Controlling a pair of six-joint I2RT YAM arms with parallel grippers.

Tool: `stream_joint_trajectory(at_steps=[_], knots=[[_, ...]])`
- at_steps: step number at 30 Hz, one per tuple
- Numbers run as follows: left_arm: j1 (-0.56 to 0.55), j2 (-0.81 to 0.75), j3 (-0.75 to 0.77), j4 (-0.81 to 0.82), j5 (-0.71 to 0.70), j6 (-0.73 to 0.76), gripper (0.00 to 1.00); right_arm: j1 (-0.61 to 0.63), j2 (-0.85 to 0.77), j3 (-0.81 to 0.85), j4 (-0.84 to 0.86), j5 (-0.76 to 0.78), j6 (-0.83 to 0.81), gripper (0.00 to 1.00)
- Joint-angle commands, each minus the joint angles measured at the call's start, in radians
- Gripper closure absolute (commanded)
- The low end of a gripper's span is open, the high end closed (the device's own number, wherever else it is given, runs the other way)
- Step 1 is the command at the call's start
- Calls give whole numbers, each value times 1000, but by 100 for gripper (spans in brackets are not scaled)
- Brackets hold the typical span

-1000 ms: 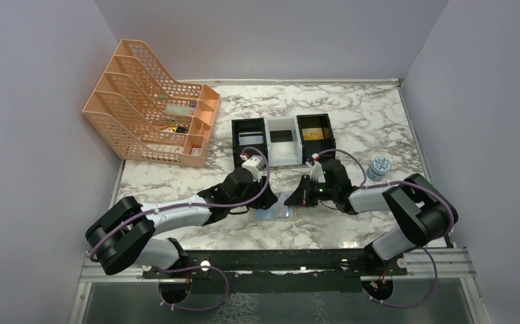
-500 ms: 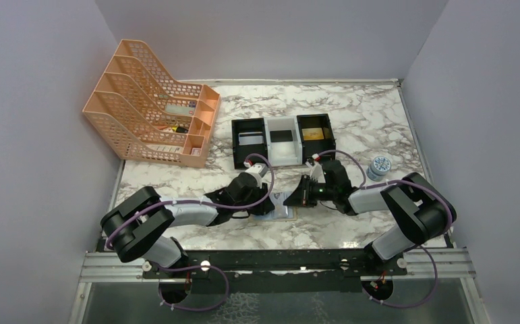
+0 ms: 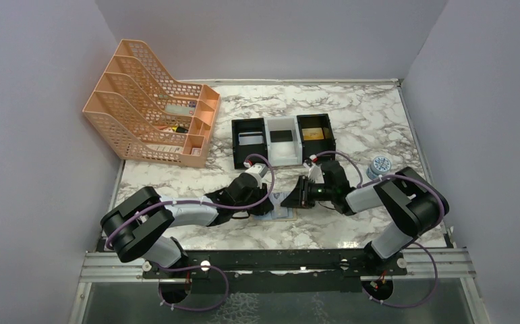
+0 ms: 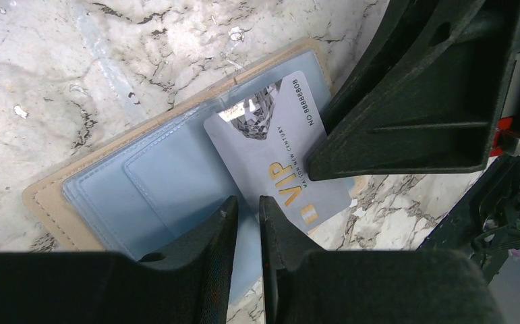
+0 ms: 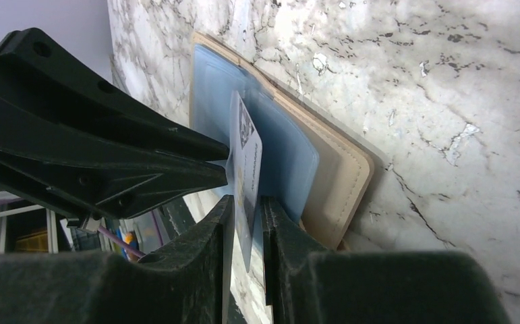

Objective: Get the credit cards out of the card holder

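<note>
Right gripper narrow astride VIP card, clamp unclear. In left wrist view card's long axis runs 11-to-5 off card holder; left gripper narrow, empty.

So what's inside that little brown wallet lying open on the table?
Grey-blue clear pockets in the card holder, and one silver VIP card sticking partway out. The left pincer and right pincer cover part of it, so any other cards there are hidden.

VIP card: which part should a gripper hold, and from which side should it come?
The card's chip end, approached from beyond the holder's edge: that end juts past the holder, while the other end seems tucked in a pocket.
</note>
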Motion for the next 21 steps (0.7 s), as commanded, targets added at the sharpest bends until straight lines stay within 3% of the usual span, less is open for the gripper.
stream_joint_trajectory(at_steps=[1, 10, 17, 21], knots=[[-5, 16, 6, -64, -40, 18, 78, 4, 43, 8, 83, -55, 18, 81], [-5, 12, 10, -78, -50, 19, 78, 4, -24, -3, -21, 30, -22, 99], [-5, -28, -1, -88, -74, 18, 79, 3, -134, 23, -198, 126, -99, 99], [-5, -71, -1, -99, -77, 25, 72, 4, -221, 26, -268, 168, -154, 99]])
